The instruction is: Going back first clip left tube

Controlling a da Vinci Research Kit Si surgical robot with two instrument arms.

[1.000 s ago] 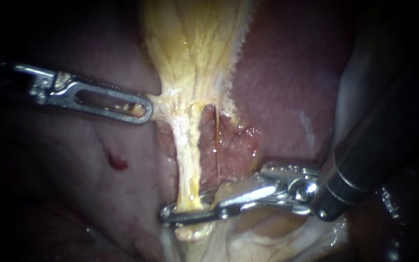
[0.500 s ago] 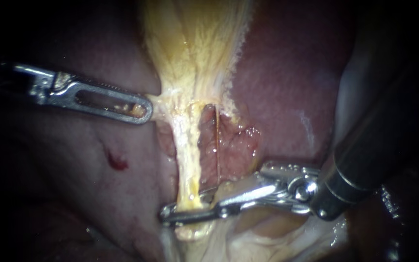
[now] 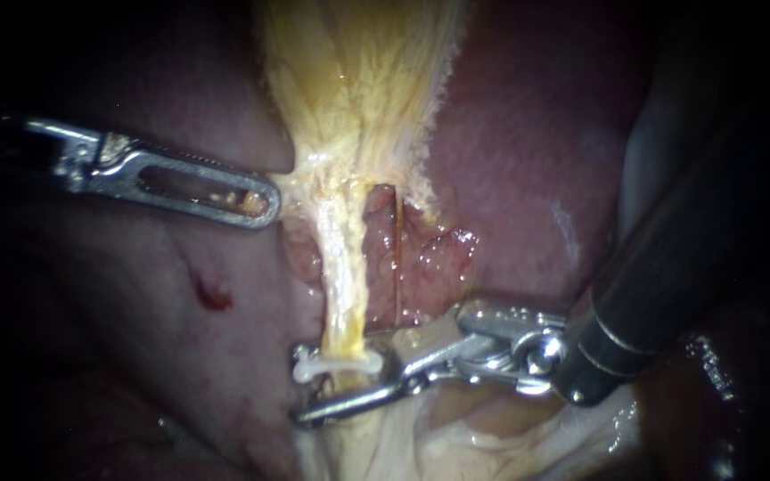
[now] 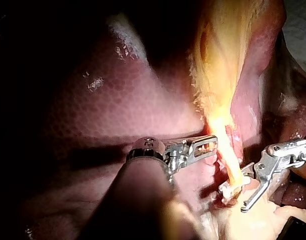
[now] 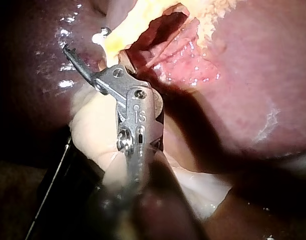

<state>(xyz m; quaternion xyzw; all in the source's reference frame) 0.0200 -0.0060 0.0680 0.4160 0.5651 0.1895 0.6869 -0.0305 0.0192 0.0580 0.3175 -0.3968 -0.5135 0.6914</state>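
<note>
My right instrument [image 3: 358,392] comes in from the right of the frame. Its dark shaft fills most of that side, so there is little free room there. Its jaws stand apart and grip nothing. The lower one crosses the left tube [image 3: 342,276] at bottom centre, just below the clip [image 3: 336,363]. The upper one passes behind the tube and ends by the clip's left end.

My left instrument [image 3: 265,203] lies at the upper left, jaws closed on the edge of the gallbladder [image 3: 358,80] where it narrows, with the tissue drawn taut toward its tip. Between the two instruments the left tube runs bare and straight.

To its left, the lower left of the frame is open liver [image 3: 135,338], smooth apart from a small red spot [image 3: 214,294]. To its right is a narrow recess, then the thin reddish tube [image 3: 398,258], close by and nearly parallel. More liver rises behind it. Pale tissue [image 3: 492,445] crowds the bottom edge under my right instrument's wrist.

The clip is white and lies squarely across the left tube, low down, with both ends sticking out past the tube's sides. The tube is pale yellow, glistening and stretched.

In the left wrist view the clip [image 4: 231,187] lies ahead of my left jaws, between them and the right instrument [image 4: 250,192]. In the right wrist view the clip [image 5: 99,36] sits just beyond my hooked jaw tip.
</note>
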